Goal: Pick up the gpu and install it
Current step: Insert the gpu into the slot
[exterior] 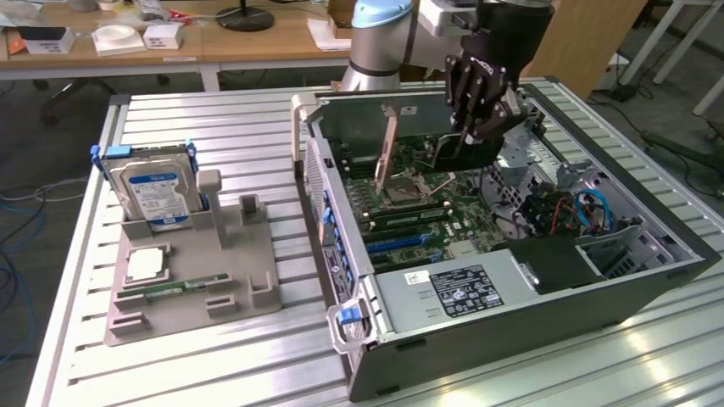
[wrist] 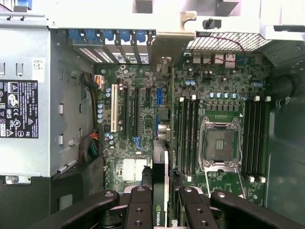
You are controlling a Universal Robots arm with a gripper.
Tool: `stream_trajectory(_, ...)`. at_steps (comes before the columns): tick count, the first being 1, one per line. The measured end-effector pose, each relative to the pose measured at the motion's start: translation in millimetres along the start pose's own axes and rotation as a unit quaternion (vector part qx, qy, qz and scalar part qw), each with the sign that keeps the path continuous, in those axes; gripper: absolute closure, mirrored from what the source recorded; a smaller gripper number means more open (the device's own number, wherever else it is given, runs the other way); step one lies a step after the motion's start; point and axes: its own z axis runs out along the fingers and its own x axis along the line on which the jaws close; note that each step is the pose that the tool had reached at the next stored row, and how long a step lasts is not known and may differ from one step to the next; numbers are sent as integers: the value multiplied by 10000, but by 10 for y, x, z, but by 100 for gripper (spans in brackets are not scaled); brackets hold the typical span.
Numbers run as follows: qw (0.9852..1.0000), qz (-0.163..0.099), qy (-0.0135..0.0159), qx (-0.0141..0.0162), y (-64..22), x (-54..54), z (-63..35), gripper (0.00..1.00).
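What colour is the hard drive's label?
Blue and white, on the hard drive; best in the exterior view.

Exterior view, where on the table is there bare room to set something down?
Bare slats lie in front of the grey holder tray and behind the hard drive. The open computer case is crowded, with the fingers holding the gpu inside.
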Motion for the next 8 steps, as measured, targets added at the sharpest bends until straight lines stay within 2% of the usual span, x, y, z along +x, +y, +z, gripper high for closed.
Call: stream_trajectory(8,10000,0,0,0,-1,-1,53,74)
